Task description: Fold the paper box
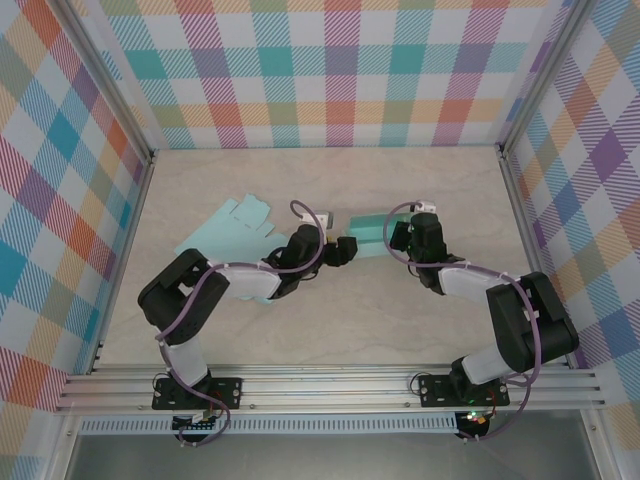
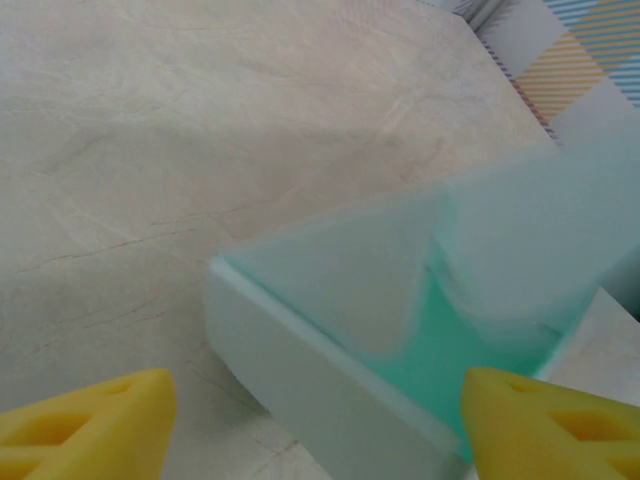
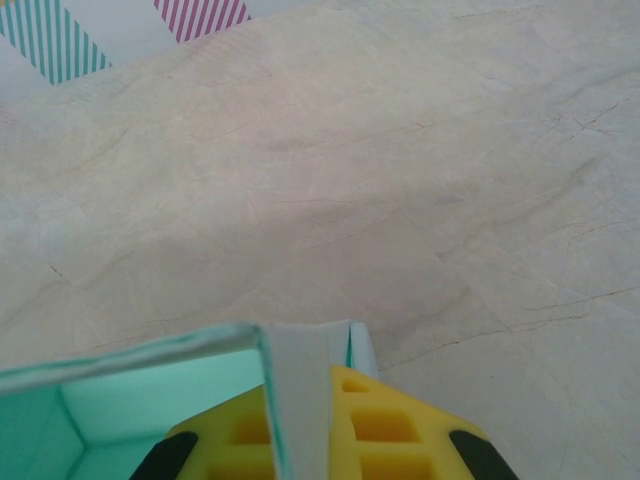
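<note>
Item: paper box [image 1: 368, 230], teal, partly raised with walls standing, the open inside showing in the left wrist view [image 2: 330, 330].

- Left gripper [image 1: 345, 250] – at the box's near-left corner; its yellow fingers [image 2: 90, 425] stood spread wide apart with the corner wall between them, and the left finger was clear of the wall.
- Right gripper [image 1: 398, 238] – at the box's right end, clamped shut on a standing wall of the box [image 3: 150, 390], with one yellow pad [image 3: 400, 430] pressed against the paper.
- Flat teal sheet [image 1: 232, 232] – lay well apart to the box's left.
- Table [image 1: 330, 330] – pale marbled surface under the box.
</note>
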`<state>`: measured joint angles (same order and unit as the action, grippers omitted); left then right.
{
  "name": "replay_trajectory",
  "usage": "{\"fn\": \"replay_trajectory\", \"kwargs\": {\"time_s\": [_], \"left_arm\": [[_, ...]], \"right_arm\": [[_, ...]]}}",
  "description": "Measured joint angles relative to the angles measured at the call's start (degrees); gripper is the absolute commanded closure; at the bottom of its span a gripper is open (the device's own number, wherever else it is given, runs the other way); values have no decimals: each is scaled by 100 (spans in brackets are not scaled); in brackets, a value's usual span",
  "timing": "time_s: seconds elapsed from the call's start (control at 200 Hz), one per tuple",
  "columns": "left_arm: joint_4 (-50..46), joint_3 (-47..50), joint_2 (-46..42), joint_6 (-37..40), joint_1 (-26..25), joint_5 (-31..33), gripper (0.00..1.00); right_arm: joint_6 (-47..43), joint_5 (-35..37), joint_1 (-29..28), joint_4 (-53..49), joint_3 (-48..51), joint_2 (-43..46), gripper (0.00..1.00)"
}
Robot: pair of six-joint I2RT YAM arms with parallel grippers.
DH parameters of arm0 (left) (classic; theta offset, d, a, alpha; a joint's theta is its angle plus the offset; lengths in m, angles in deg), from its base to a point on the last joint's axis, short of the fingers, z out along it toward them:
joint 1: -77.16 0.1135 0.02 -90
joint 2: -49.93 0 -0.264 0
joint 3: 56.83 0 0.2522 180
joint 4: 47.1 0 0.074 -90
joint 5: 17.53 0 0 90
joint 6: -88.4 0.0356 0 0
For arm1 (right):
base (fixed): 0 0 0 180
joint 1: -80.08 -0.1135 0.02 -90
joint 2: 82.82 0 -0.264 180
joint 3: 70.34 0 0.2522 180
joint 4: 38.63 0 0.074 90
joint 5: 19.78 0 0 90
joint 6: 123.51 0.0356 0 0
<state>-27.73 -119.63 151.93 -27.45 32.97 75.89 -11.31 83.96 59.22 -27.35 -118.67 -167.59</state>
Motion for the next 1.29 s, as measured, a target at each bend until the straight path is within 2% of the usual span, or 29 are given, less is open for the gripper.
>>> {"fn": "replay_trajectory", "kwargs": {"time_s": [0.375,0.52,0.695,0.805,0.915,1.12,1.295], "left_arm": [[-52,726,-393,470,-286,-361,25],[-118,1257,-1084,730,-428,-334,24],[-444,1305,-2031,931,-444,-144,24],[-925,960,-2417,988,-444,50,26],[-1609,219,-2369,984,-444,321,29],[-2319,-887,-1910,824,-348,538,35],[-3016,-1757,-1241,595,-68,623,35]], "right_arm": [[-44,17,-35,17,136,125,90],[-138,13,-96,-144,205,227,86],[-293,-31,-170,-542,345,251,80],[-365,-31,-201,-728,380,278,76],[-391,-28,-243,-839,385,358,70],[-461,-35,-313,-1207,385,713,48],[-365,-85,-352,-2020,380,1563,30]]}}
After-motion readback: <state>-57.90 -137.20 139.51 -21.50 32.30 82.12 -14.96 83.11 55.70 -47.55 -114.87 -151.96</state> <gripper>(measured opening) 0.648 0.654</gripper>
